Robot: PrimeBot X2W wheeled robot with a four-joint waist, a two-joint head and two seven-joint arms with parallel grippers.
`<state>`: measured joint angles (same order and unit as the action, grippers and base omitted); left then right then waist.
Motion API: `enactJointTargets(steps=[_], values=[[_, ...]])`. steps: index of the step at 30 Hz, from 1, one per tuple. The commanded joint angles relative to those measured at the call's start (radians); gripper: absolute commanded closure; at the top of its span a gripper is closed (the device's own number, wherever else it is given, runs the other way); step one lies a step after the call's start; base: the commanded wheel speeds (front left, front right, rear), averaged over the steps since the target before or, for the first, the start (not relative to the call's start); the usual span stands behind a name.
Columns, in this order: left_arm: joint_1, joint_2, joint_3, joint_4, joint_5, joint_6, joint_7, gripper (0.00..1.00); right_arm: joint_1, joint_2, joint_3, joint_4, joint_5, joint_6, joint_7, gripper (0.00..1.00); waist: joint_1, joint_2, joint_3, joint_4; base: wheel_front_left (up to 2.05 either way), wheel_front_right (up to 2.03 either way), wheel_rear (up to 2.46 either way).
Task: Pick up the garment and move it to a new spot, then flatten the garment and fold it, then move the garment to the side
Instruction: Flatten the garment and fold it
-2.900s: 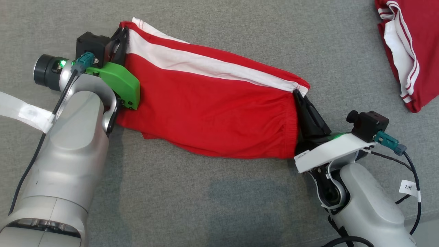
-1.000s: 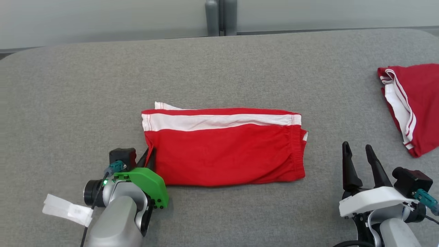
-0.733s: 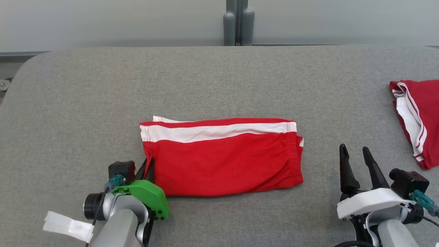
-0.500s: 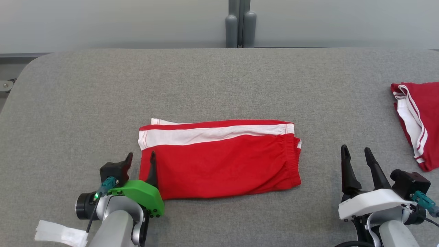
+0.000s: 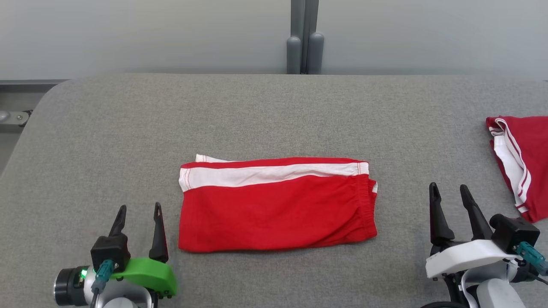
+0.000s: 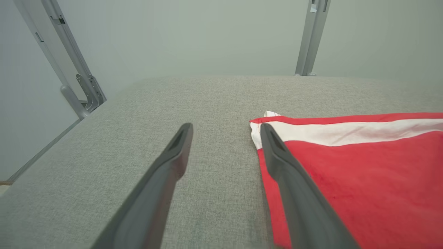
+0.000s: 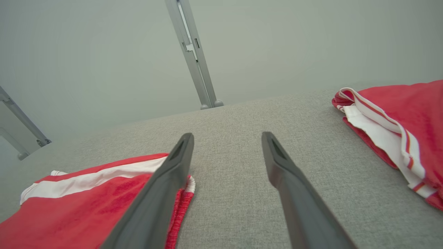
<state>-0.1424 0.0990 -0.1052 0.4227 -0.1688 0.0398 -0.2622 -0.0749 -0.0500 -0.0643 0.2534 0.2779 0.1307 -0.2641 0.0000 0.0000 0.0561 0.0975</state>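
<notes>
The folded red cloth garment (image 5: 278, 214) is plain bright red, with one broad white band along its far edge (the band's end hem is stitched in red). The second, crumpled red garment (image 5: 528, 158) has white trim with thin red stripes. The woven fabric table top (image 5: 257, 115) is speckled mid grey. The left gripper (image 5: 140, 206) has dark grey fingers (image 5: 159, 231) above a bright green bracket. The right gripper (image 5: 448, 186) has the same dark fingers above a white bracket. The smooth wall (image 5: 128, 34) is pale grey-green, and the metal post (image 5: 305, 42) is grey.
</notes>
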Motion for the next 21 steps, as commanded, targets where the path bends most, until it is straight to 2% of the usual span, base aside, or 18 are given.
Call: enactJointTargets(steps=[1,9,16,21], values=[[0.022,0.002,0.012,-0.015,0.012,-0.005,-0.002,0.00,0.012,-0.002,0.003,-0.004,-0.004,0.000,0.000,0.00,0.0000,0.0000,-0.007,0.002,0.00,0.00,0.00],[0.078,-0.018,0.056,-0.110,0.064,-0.021,-0.002,0.00,-0.022,-0.002,0.064,0.038,0.005,-0.001,0.000,0.00,0.0000,0.0000,0.024,0.031,0.00,0.00,0.00],[0.051,-0.039,0.042,-0.120,0.068,-0.049,-0.002,0.00,-0.105,-0.002,0.108,0.156,-0.011,0.000,0.000,0.00,0.0000,0.0000,0.072,0.119,0.00,0.00,0.00],[0.045,-0.045,0.024,-0.133,0.067,-0.059,-0.002,0.00,-0.162,-0.003,0.088,0.273,-0.043,-0.001,0.000,0.00,0.0000,0.0000,0.091,0.176,0.00,0.00,0.00]])
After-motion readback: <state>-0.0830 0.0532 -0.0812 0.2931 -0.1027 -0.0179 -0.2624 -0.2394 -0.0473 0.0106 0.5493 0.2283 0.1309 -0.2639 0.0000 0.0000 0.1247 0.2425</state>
